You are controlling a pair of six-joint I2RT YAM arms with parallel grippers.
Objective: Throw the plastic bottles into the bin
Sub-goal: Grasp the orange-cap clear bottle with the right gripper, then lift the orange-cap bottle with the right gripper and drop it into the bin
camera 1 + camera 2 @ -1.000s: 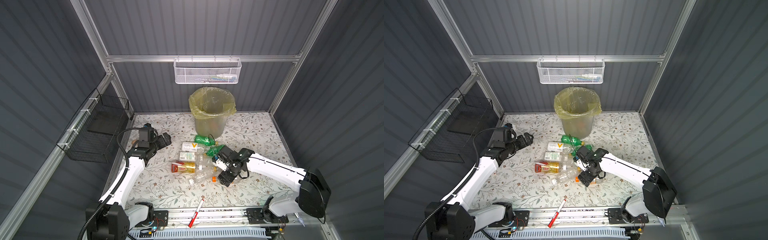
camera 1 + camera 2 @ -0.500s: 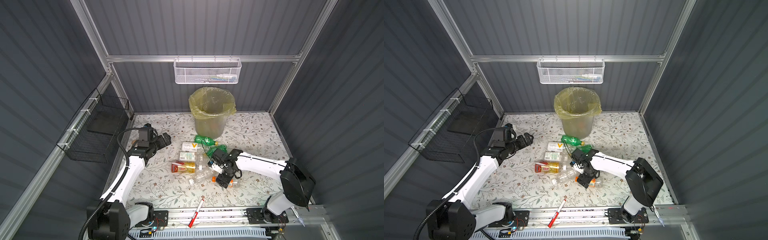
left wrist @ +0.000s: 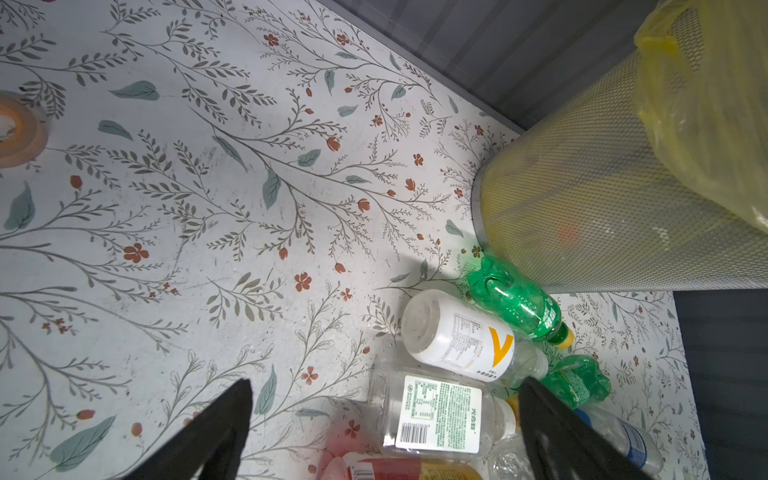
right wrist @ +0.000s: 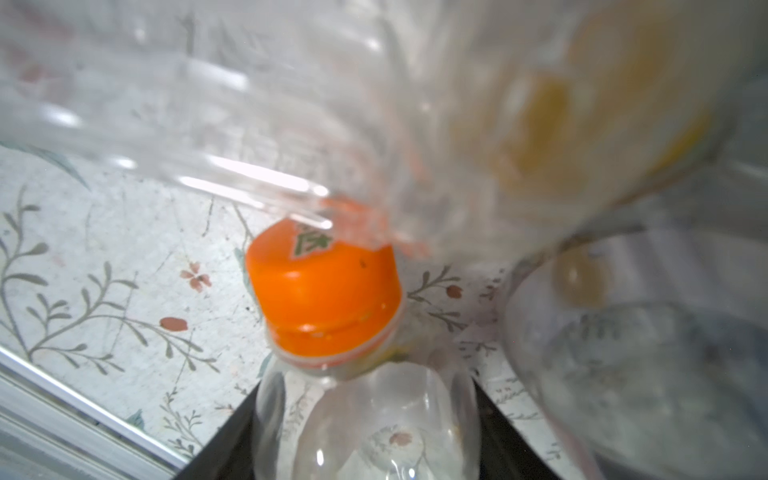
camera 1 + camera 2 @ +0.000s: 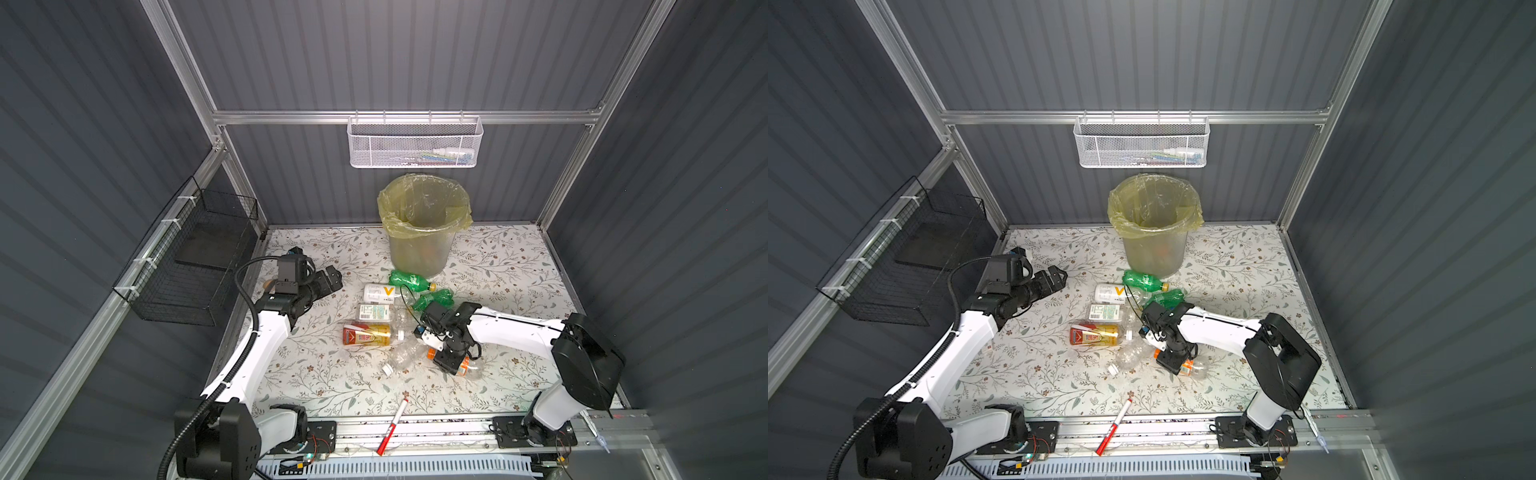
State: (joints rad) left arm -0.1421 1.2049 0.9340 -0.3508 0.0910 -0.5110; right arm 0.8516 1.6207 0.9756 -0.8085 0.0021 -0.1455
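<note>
The bin (image 5: 420, 243), grey with a yellow bag, stands at the back of the table. Several plastic bottles lie in front of it: a green one (image 5: 409, 279), a white one with a yellow V (image 5: 380, 293), a clear one with a white label (image 3: 436, 415) and a red-and-gold one (image 5: 368, 334). My right gripper (image 5: 451, 361) is down on the table, closing on a clear bottle with an orange cap (image 4: 324, 299), its fingers (image 4: 224, 440) on both sides of the shoulder. My left gripper (image 5: 332, 278) hovers open and empty left of the pile.
A crushed clear bottle with a white cap (image 5: 401, 357) lies against the orange-capped one. A red-and-white marker pen (image 5: 392, 424) lies at the front edge. A tape roll (image 3: 16, 133) sits by the left wall. A white mesh basket (image 5: 415, 143) and a black wire basket (image 5: 191, 257) hang on the walls.
My right gripper has dropped onto the orange-capped bottle and is closing on its shoulder. The left arm has stayed still and open.
</note>
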